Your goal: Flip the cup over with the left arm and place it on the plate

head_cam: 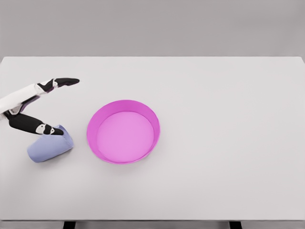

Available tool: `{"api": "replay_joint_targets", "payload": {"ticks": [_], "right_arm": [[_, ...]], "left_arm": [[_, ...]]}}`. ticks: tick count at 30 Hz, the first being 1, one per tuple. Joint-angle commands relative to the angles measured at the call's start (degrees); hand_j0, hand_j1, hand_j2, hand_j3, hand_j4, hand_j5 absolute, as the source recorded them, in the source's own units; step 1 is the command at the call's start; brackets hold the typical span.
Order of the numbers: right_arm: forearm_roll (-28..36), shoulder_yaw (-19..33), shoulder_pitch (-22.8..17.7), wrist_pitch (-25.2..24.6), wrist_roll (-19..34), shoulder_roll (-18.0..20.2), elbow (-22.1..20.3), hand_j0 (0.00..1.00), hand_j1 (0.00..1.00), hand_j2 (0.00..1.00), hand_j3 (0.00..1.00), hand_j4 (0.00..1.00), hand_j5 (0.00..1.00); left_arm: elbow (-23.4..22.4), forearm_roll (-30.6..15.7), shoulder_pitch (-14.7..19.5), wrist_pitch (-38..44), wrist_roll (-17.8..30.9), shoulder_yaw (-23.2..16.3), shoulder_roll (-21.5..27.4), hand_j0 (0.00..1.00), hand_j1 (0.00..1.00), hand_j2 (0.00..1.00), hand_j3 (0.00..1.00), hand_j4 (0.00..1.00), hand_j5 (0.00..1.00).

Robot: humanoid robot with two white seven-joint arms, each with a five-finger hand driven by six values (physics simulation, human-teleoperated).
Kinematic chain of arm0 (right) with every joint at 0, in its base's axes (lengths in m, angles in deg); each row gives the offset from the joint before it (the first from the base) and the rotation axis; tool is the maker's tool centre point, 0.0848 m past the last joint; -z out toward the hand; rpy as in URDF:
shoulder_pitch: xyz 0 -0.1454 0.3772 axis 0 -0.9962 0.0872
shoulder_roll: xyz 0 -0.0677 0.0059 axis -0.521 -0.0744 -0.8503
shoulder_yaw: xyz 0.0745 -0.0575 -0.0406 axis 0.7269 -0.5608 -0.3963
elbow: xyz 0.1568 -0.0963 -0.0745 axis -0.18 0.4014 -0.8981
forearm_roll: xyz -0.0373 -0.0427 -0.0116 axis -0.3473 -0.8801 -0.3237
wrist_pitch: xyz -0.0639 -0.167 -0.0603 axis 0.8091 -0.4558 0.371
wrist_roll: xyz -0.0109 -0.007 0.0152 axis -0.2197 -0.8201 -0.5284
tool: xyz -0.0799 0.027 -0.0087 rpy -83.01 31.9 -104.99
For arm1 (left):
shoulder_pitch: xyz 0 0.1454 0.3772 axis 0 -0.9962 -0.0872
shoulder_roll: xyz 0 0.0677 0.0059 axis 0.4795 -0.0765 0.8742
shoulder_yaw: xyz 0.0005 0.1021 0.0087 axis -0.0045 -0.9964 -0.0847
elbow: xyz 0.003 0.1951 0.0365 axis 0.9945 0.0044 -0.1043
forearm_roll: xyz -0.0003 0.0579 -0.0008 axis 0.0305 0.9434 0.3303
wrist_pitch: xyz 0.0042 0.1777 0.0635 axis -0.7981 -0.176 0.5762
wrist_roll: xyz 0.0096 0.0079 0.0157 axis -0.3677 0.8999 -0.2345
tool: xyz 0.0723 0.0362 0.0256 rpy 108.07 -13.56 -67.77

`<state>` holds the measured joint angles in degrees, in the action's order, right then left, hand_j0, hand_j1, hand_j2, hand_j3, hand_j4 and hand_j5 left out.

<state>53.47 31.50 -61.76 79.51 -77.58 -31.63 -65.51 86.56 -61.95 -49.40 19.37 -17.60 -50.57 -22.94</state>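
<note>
Cup (49,149) lies sideways under the left robot hand (45,106), fingers spread wide, holding nothing; plate (123,131) sits beside. A shallow grip could let it roll away.

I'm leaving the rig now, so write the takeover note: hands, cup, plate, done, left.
Left hand: open, fingers spread above the cup, thumb at the cup's upper edge, no grasp closed yet.
Right hand: not in view.
Cup: pale blue, lying on its side on the table, left of the plate and apart from it.
Plate: pink, with a raised rim, near the table's middle, nothing in it.
Done: left hand brought to the cup.
Left: grasp the cup, flip it, set it on the plate.
</note>
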Motion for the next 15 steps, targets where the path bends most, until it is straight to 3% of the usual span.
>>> {"api": "replay_joint_targets", "payload": {"ticks": [1, 3, 4, 9, 11, 15], "right_arm": [[0.0, 0.0, 0.0, 0.0, 0.0, 0.0, 0.0, 1.0, 1.0, 1.0, 1.0, 1.0, 1.0], [0.0, 0.0, 0.0, 0.1, 0.0, 0.0, 0.0, 1.0, 1.0, 1.0, 1.0, 1.0, 1.0], [0.0, 0.0, 0.0, 0.0, 0.0, 0.0, 0.0, 1.0, 1.0, 1.0, 1.0, 1.0, 1.0], [0.0, 0.0, 0.0, 0.0, 0.0, 0.0, 0.0, 1.0, 1.0, 1.0, 1.0, 1.0, 1.0], [0.0, 0.0, 0.0, 0.1, 0.0, 0.0, 0.0, 1.0, 1.0, 1.0, 1.0, 1.0, 1.0], [0.0, 0.0, 0.0, 0.0, 0.0, 0.0, 0.0, 1.0, 1.0, 1.0, 1.0, 1.0, 1.0]], "left_arm": [[0.0, 0.0, -0.1, 6.1, -1.2, 1.1, 2.1, 1.0, 1.0, 1.0, 1.0, 1.0, 1.0], [0.0, 7.2, -2.3, 8.2, -0.9, 1.1, 2.4, 1.0, 1.0, 1.0, 1.0, 1.0, 1.0], [0.0, 7.2, -2.5, 8.3, -0.7, 1.4, 2.4, 1.0, 1.0, 1.0, 1.0, 1.0, 1.0], [0.0, 3.0, -5.4, 12.9, -0.6, 1.5, 1.7, 1.0, 1.0, 1.0, 1.0, 1.0, 1.0], [-0.1, -0.9, -6.9, 16.3, -0.8, 2.3, 1.6, 1.0, 1.0, 1.0, 1.0, 1.0, 1.0], [-0.7, -1.2, -8.5, 18.2, -0.8, 3.6, 1.6, 1.0, 1.0, 1.0, 1.0, 1.0, 1.0]]}}
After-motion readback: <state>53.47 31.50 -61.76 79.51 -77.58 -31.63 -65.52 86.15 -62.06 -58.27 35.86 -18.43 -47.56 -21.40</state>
